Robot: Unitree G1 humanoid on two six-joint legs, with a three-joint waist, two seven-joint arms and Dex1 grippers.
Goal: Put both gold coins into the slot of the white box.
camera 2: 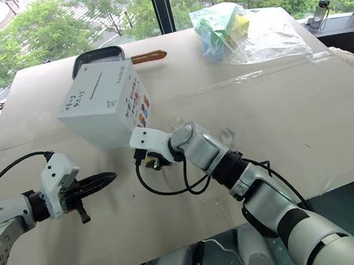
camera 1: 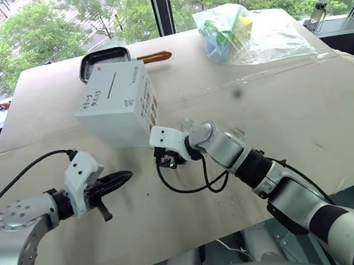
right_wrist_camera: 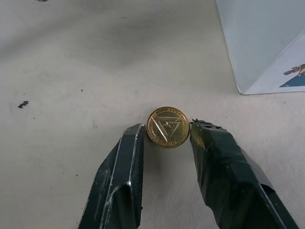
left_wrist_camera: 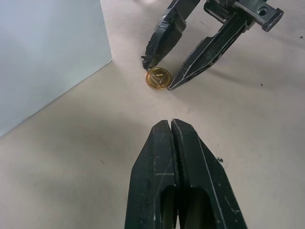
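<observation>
Gold glints on the tan desk (camera 1: 277, 114): one small round gold coin (right_wrist_camera: 167, 126), stamped with a triangle, lies flat just off the near corner of the white cardboard box (camera 1: 117, 104) with black handwriting and a side of little colourful pictures. The right end effector (right_wrist_camera: 166, 136) is down at it, black fingers apart and straddling the coin, one tip at each edge, touching or all but touching, with the coin flat on the desk and not lifted. That's the pick-up step, by my reading. Only one coin shows here, so I can't place the second.

Over on the left, the left end effector (left_wrist_camera: 170, 126) has its fingers pressed together on nothing, pointing toward the coin from a little way off, well clear of the action.

The thin dark slot (camera 1: 109, 84) runs along the box's top face, which tilts toward the left. Beyond the box sit a black pan with an orange handle (camera 1: 103, 56) and, far right, a clear plastic bag of coloured items (camera 1: 249, 31).

What's called for next? A squeeze on a thin, flat disc; slippery work, it could skid or flip. Then lift, carry it up over the box and line its edge with that slit.
</observation>
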